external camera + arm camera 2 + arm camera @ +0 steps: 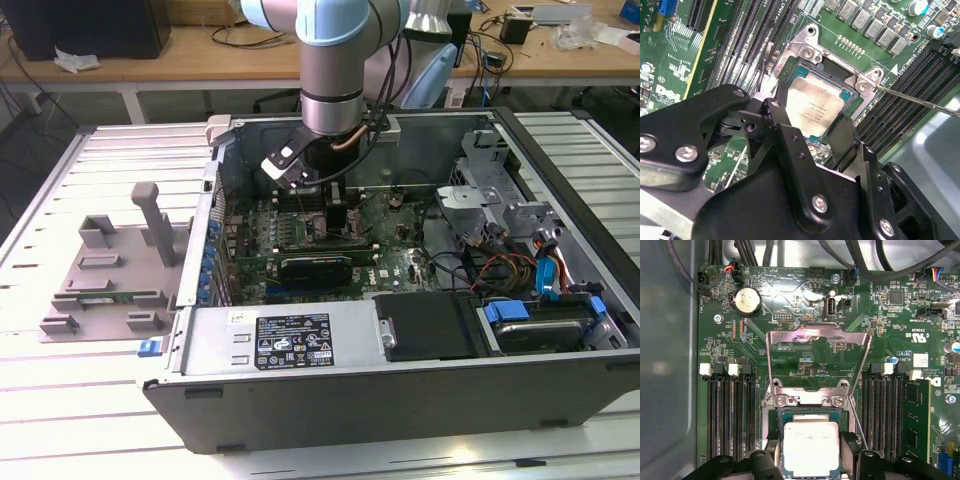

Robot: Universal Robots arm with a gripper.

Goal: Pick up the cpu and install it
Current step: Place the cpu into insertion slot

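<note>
Here the gripper (810, 459) seems to pinch the cpu (815, 106) by two opposite edges, over the open socket (805, 400) mid-motherboard (790, 295), load plate (817, 334) raised.

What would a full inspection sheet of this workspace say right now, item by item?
surface: ribbed metal table, carrying an open computer case.
job's things: cpu sits within the motherboard socket frame; retention plate flipped open.
clutter: grey tray with posts beside the case, on the exterior view's left.
claw: claw low over the cpu; grip unclear.
cables: coloured bundle inside the case.
surroundings: wooden benches behind, with loose gear.
</note>
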